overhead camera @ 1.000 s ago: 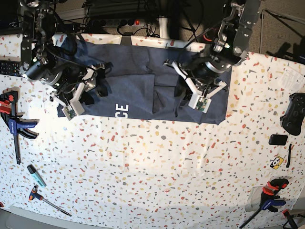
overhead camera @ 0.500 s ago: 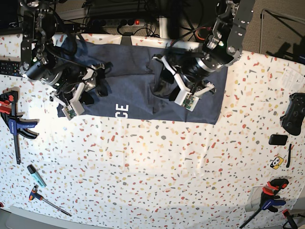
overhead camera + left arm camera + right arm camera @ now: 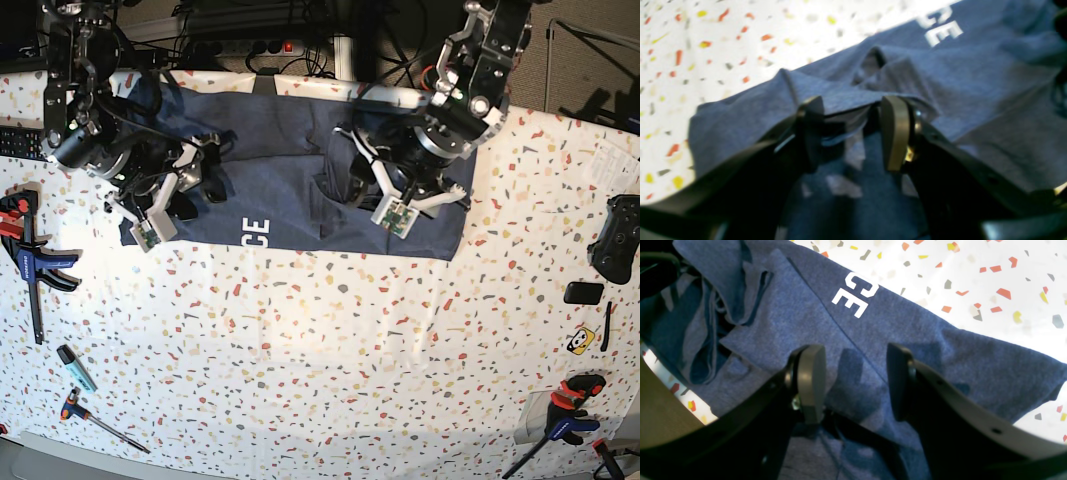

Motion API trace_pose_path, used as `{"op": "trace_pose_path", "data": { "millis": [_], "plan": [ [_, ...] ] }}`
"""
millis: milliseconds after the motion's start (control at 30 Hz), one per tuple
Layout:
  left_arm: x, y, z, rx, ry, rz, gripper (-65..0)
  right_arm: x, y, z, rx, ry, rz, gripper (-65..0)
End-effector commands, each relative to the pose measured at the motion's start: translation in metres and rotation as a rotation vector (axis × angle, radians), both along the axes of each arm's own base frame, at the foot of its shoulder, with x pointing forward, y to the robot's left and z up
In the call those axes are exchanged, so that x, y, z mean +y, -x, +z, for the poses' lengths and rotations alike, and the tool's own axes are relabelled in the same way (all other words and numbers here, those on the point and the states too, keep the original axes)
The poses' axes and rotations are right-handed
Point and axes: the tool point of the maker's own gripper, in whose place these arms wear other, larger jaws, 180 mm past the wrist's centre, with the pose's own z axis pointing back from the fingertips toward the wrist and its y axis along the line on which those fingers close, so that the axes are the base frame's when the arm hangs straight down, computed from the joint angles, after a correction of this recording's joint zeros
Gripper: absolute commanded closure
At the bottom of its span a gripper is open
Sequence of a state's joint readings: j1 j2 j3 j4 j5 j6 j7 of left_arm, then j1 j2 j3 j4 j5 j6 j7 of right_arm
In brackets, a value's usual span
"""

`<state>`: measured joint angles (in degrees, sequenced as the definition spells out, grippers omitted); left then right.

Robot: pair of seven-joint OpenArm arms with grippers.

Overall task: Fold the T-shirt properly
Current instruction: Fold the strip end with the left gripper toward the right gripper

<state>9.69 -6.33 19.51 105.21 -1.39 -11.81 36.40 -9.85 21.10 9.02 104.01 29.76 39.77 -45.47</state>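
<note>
The navy T-shirt (image 3: 280,150) lies across the far part of the speckled table (image 3: 330,350), its white letters (image 3: 256,234) at the near edge. In the base view my left gripper (image 3: 345,185) hovers over the shirt's right half. The left wrist view shows this gripper (image 3: 853,133) open, with a raised fold of the T-shirt (image 3: 840,96) lying loose just ahead of its fingertips. My right gripper (image 3: 205,185) stands over the shirt's left part. In the right wrist view it (image 3: 855,383) is open well above flat cloth (image 3: 923,333), with the letters "CE" (image 3: 855,295) ahead of it.
An orange-black clamp (image 3: 25,255), a marker (image 3: 76,367) and a screwdriver (image 3: 100,420) lie at the left. A remote (image 3: 18,142) sits far left. A game controller (image 3: 615,238), a small black item (image 3: 583,292) and another clamp (image 3: 560,420) lie at the right.
My left gripper carried the shirt's right side toward the middle, then opened and let the fold go. The shirt's right edge sits further in. The right arm has not moved.
</note>
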Motion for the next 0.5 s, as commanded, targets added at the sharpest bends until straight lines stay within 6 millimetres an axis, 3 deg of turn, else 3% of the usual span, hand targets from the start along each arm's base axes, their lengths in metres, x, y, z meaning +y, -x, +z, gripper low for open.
{"op": "trace_pose_path", "data": {
  "millis": [0, 233, 333, 467],
  "plan": [
    [-0.003, -0.006, 0.013, -0.042, 0.024, 0.004, -27.3, 0.000, -0.007, 0.014, -0.050, -0.008, 0.008, -29.8],
    [-0.003, -0.009, 0.028, -0.081, 0.039, 0.013, -27.3, 0.000, -0.007, 0.014, -0.048, -0.007, 0.008, -29.8],
    [0.012, -0.017, 0.038, -0.129, -0.021, 0.078, -27.3, 0.000, -0.007, 0.013, -0.048, -0.004, 0.008, -29.8],
    [0.025, -0.012, 0.024, -0.074, -0.115, 0.098, -27.3, -0.001, -0.006, 0.012, -0.039, 0.001, 0.008, -29.8]
  ]
}}
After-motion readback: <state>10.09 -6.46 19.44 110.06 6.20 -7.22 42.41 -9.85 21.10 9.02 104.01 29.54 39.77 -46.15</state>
